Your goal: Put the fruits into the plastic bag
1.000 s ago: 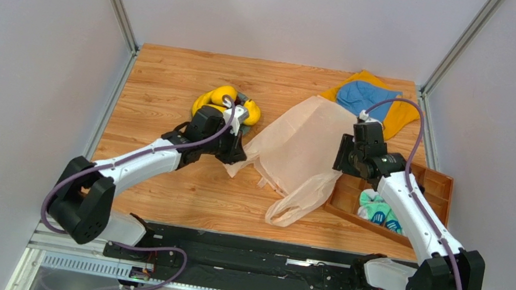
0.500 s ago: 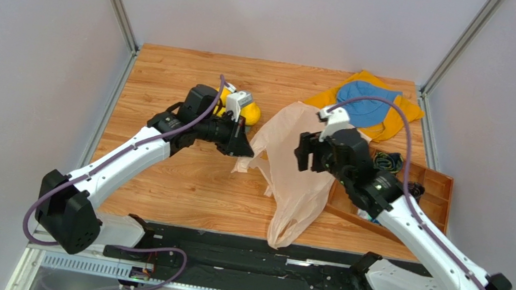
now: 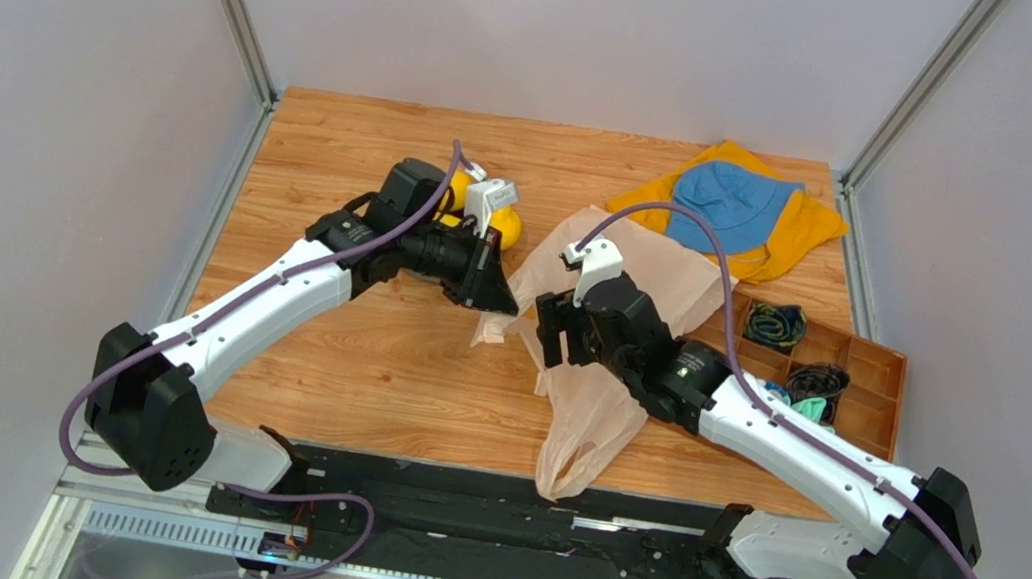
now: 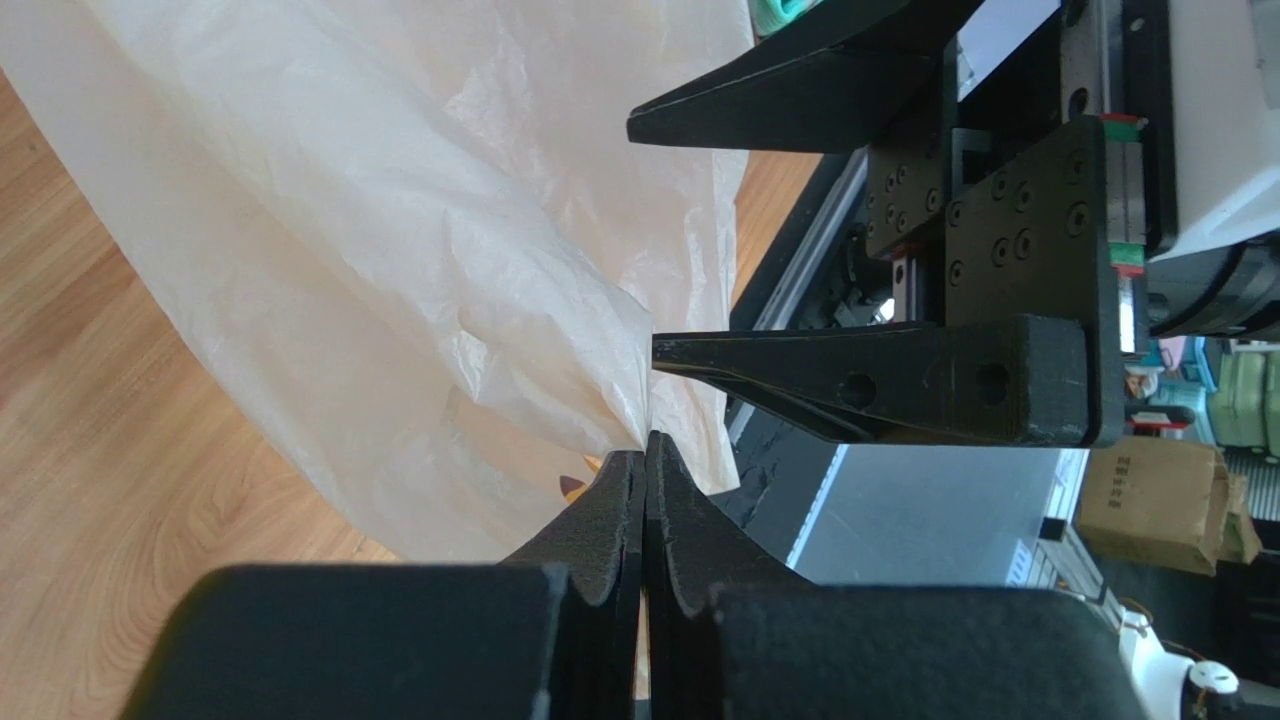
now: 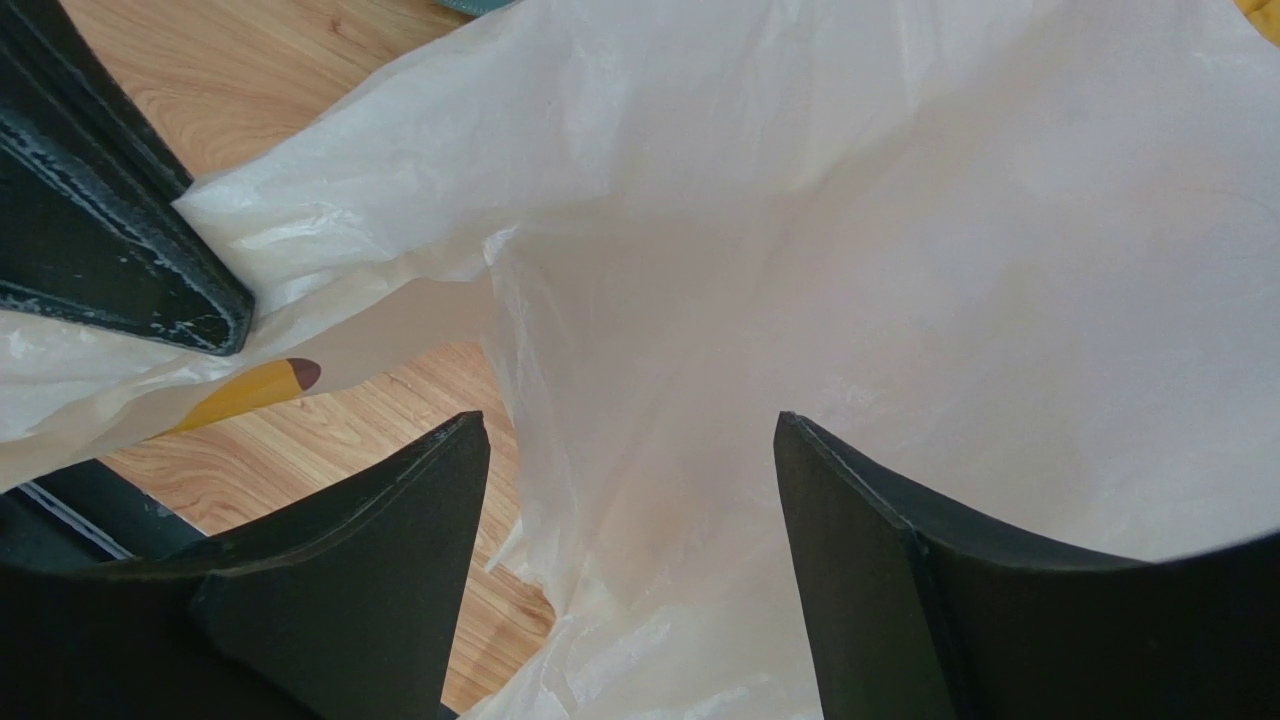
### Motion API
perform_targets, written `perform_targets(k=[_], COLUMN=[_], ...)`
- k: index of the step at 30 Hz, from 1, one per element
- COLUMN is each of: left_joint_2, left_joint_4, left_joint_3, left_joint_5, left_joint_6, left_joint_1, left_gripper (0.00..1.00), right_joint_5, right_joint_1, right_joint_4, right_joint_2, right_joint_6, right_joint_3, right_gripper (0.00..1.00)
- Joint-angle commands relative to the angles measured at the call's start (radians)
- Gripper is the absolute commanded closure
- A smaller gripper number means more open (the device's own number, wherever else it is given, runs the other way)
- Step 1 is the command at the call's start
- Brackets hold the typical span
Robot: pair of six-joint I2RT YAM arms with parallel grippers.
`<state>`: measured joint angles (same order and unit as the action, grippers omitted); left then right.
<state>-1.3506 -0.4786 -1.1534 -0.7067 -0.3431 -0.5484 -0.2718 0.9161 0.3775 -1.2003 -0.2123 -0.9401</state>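
Observation:
The pale peach plastic bag (image 3: 669,273) lies crumpled mid-table, one handle loop trailing toward the near edge. My left gripper (image 3: 494,299) is shut on the bag's left edge; the left wrist view shows its tips (image 4: 646,443) pinching the film (image 4: 376,225). My right gripper (image 3: 553,340) is open just right of it, jaws spread over the bag (image 5: 902,225) and holding nothing (image 5: 631,435). Yellow fruit (image 3: 502,226) shows behind my left wrist, mostly hidden. A yellow and brown printed mark shows on the film. The grapes and the dark fruit are hidden.
Orange and blue cloths (image 3: 739,208) lie at the back right. A wooden compartment tray (image 3: 878,374) holding small items sits at the right edge. Metal frame posts stand at the back corners.
My right arm has swung left across the bag until its open gripper is beside my left gripper. My left gripper has risen with the bag's edge, which has shifted.

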Motion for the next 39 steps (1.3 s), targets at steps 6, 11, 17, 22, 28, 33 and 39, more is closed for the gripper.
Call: perform_targets(k=[6,11,17,22,28,33,39], left_joint_2=[-0.008,-0.007,-0.004,0.019,0.042,0.105,0.315], left_joint_4=[0.09,0.11,0.132,0.124,0.023,0.011,0.067], left_joint_3=[-0.023,-0.022,-0.028,-0.032,-0.058,-0.048,0.03], left_joint_5=[-0.105,-0.116,-0.129,-0.12,-0.005,0.05,0.171], left_joint_6=[-0.048,-0.068,-0.08,-0.068,0.047,0.122,0.194], left_joint_1=[-0.002,-0.002,0.001,0.041,0.058,0.056,0.056], left_gripper=[1.0,1.0,1.0,1.0,0.97,0.28,0.04], right_joint_5=[-0.107,-0.225,-0.361,-0.405,-0.33,-0.307,-0.268], right_joint_1=[0.007,0.01,0.009,-0.017,-0.066,-0.068,-0.091], right_joint_4=[-0.198,-0.255,-0.225,-0.115,0.024,0.26,0.445], right_joint_2=[-0.024,-0.068,-0.163,-0.17,-0.065,-0.105,-0.192], right_joint_6=[-0.097,-0.159,-0.18,-0.168,-0.116,-0.061,-0.032], right_joint_3=[0.073,0.096,0.084,0.081,0.019,-0.205,-0.417], right_gripper=[0.28,0.3,0.34,0.55,0.91,1.0,1.0])
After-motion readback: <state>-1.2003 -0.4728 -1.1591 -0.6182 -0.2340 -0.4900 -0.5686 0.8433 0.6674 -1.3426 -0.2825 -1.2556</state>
